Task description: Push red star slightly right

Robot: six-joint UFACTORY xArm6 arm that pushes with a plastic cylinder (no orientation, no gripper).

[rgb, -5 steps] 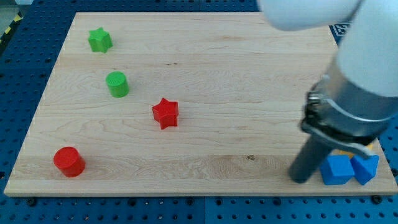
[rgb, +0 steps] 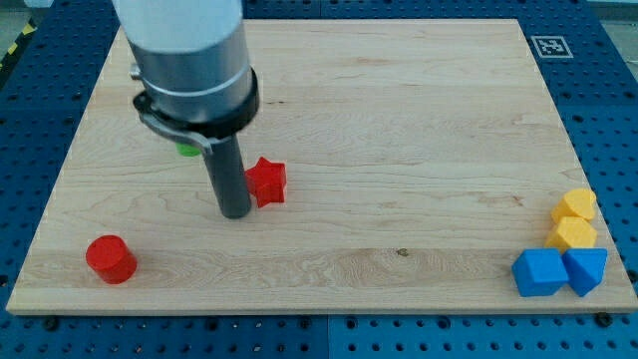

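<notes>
no pincer on rod; my tip [rgb: 235,213] touching red star [rgb: 266,182] from view's left.

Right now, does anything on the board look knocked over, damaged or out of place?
Nothing stands out. My tip sits just left of the red star, the red cylinder stands upright, and the blue and yellow blocks cluster at the view's bottom right.

board [rgb: 399,120]: pale wood, visible grain, smooth matt | red star [rgb: 268,181]: matt plastic-looking | my tip [rgb: 235,212]: dark, smooth, matt rod | blue cube [rgb: 539,272]: matt plastic-looking
</notes>
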